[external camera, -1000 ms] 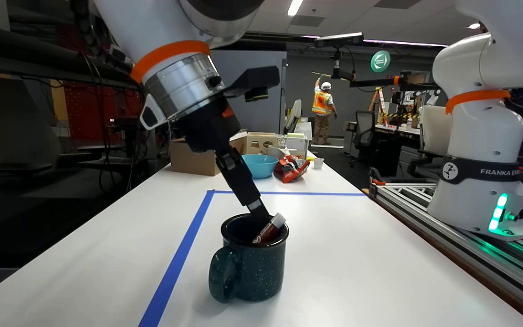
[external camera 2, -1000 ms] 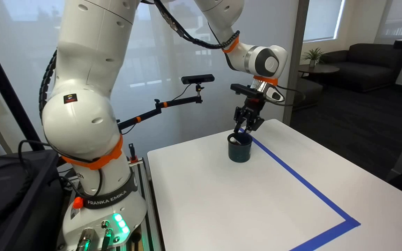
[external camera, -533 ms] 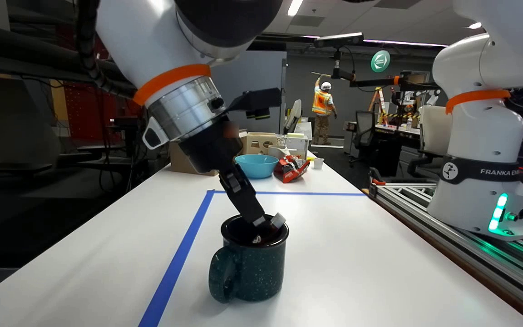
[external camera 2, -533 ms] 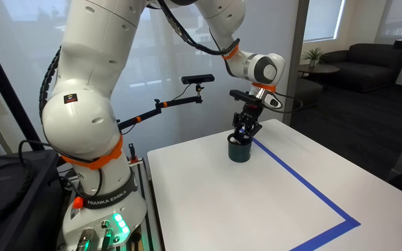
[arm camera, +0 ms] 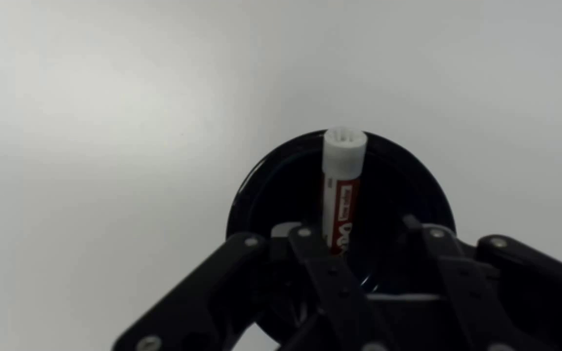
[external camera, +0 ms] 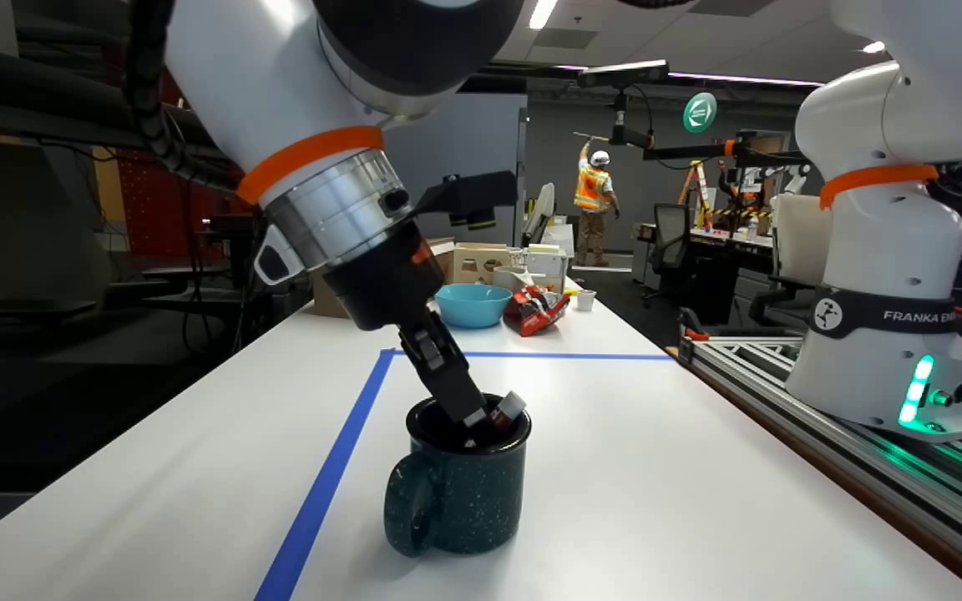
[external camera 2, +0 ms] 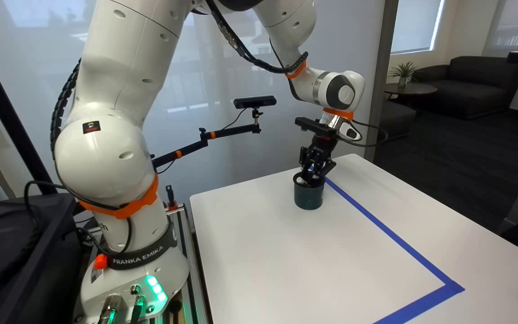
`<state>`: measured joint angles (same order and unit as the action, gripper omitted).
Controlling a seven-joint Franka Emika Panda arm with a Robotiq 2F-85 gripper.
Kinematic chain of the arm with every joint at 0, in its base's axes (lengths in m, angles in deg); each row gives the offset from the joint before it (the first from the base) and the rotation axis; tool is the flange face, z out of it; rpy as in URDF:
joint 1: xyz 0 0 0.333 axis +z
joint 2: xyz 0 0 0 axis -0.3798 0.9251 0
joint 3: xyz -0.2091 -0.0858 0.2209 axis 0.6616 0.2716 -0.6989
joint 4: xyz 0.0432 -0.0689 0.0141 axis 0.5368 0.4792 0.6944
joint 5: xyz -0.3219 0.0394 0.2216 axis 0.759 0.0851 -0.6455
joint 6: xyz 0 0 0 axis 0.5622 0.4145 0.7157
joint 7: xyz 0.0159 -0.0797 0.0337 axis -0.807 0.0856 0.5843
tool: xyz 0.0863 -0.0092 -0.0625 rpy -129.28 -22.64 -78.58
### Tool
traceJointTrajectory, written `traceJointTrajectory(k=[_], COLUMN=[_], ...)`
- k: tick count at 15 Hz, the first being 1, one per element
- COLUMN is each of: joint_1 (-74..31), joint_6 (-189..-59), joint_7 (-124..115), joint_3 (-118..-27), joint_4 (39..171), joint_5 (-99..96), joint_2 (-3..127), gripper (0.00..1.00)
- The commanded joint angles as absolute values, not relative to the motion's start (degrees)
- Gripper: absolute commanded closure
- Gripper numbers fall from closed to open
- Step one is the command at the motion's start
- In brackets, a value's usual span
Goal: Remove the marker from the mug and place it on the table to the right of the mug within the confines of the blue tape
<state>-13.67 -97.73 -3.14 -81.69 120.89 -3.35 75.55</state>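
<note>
A dark green speckled mug [external camera: 478, 501] stands upright on the white table; it also shows in an exterior view [external camera 2: 308, 196] and from above in the wrist view [arm camera: 249, 200]. A red-and-white marker [arm camera: 342, 195] with a white end leans in the mug, its end at the rim [external camera: 512, 406]. My gripper [arm camera: 364, 234] is tilted, its fingertips inside the mug opening. Its fingers are apart. The marker lies between them, closer to the left finger in the wrist view; whether they touch is unclear. The marker's lower part is hidden.
Blue tape [external camera: 335, 467] runs along the table beside the mug's handle; its corner shows in an exterior view [external camera 2: 452, 285]. A blue bowl [external camera: 473, 305], a red bag [external camera: 535, 310] and boxes stand beyond the tape at the table's far end. The arm's base [external camera 2: 133, 265] stands at the table edge.
My gripper has moved down, its fingertips going deeper into the mug, then shifted only slightly in the last half second. The mug and marker look unmoved.
</note>
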Motion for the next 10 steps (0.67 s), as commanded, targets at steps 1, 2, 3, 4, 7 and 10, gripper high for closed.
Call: traceJointTrajectory(k=[1, 2, 3, 4, 7, 10], joint_1=[-13.3, -13.3, -13.3, -13.2, -13.2, -13.3], joint_6=[-98.2, -98.3, -98.6, -98.6, -98.5, -98.6], joint_7=[-2.4, -2.2, -2.1, -2.0, -1.7, -1.7], joint_3=[-81.8, -81.8, -81.8, -81.8, -81.8, -81.7], joint_4=[119.6, 119.5, 119.4, 119.3, 119.2, 119.4], joint_5=[-2.4, -2.5, -2.4, -2.3, -2.0, -1.9], joint_2=[76.8, 77.1, 77.5, 77.9, 78.4, 78.3], gripper=[0.76, 0.73, 0.72, 0.78, 0.82, 0.92])
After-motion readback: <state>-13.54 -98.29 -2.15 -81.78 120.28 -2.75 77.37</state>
